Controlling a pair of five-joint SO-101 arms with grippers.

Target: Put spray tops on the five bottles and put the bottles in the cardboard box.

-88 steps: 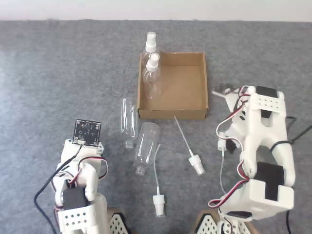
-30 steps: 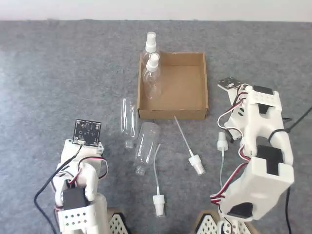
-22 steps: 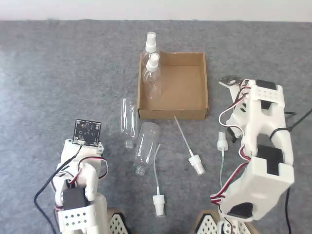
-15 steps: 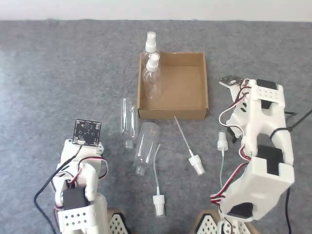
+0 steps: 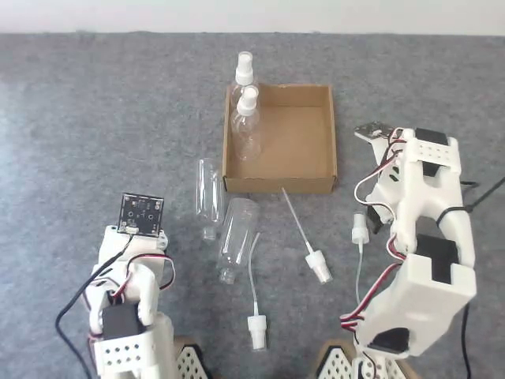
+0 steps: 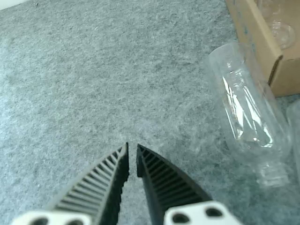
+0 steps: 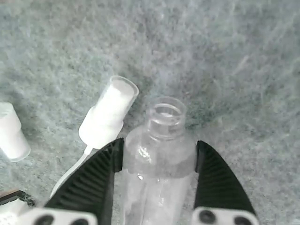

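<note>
Left gripper (image 6: 132,147): jaws closed on nothing, above bare carpet (image 5: 95,118).
Slim bottle (image 5: 208,197), wide bottle (image 5: 237,238): uncapped, lying just before the box's front-left corner; long axes run from box to arms, necks toward the arms.
Cardboard box (image 5: 280,183): holds two capped bottles (image 5: 246,126) at its left wall.
Loose spray top (image 5: 318,266): on the carpet, with its tube pointing at the box.
Right gripper (image 7: 159,149): clamped around the shoulder of the held bottle (image 7: 161,126), right of the box.
Held bottle, axis: across the fingers, with the open mouth pointing away from the arms.
Nearest spray top (image 7: 108,112): lying just beside that neck.
Risk 1: smooth clear plastic may slip or twist in the jaws under a capping push.
Risk 2: the neck may nudge the nearest spray top, rolling it away.
Risk 3: the thin tube may bend and miss the narrow mouth.
</note>
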